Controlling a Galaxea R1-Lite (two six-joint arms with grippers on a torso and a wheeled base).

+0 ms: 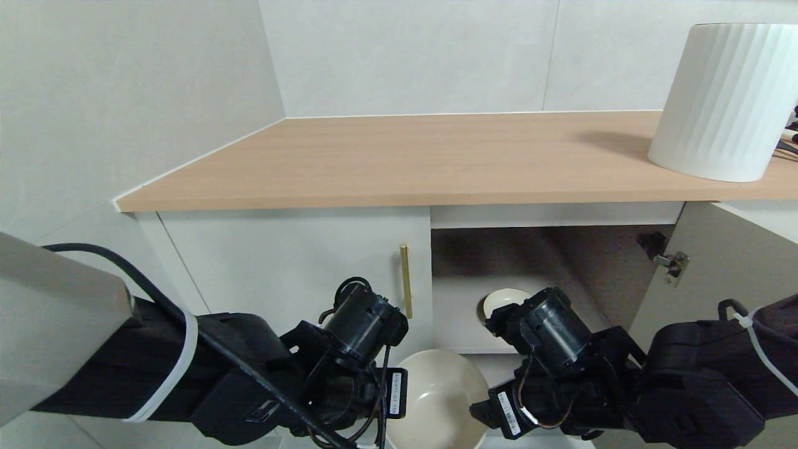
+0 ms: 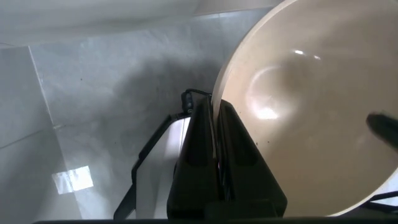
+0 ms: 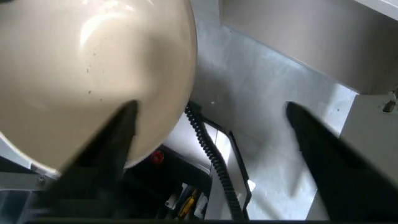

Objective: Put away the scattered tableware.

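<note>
A large cream bowl (image 1: 436,399) hangs low in front of the cabinet, between my two arms. My left gripper (image 2: 214,115) is shut on its rim, one finger inside and one outside the bowl (image 2: 311,112). My right gripper (image 3: 211,112) is open beside the same bowl (image 3: 93,68); one finger (image 3: 115,146) overlaps the bowl's edge and the other is over the floor. Whether that finger touches the bowl I cannot tell. A smaller cream dish (image 1: 502,300) sits inside the open cabinet compartment (image 1: 548,274).
The cabinet's left door (image 1: 293,268) is closed and has a gold handle (image 1: 404,280). Its right door (image 1: 717,268) is swung open. On the wooden counter (image 1: 405,156) stands a white ribbed container (image 1: 726,100) at the right. Grey tiled floor (image 2: 93,124) lies below.
</note>
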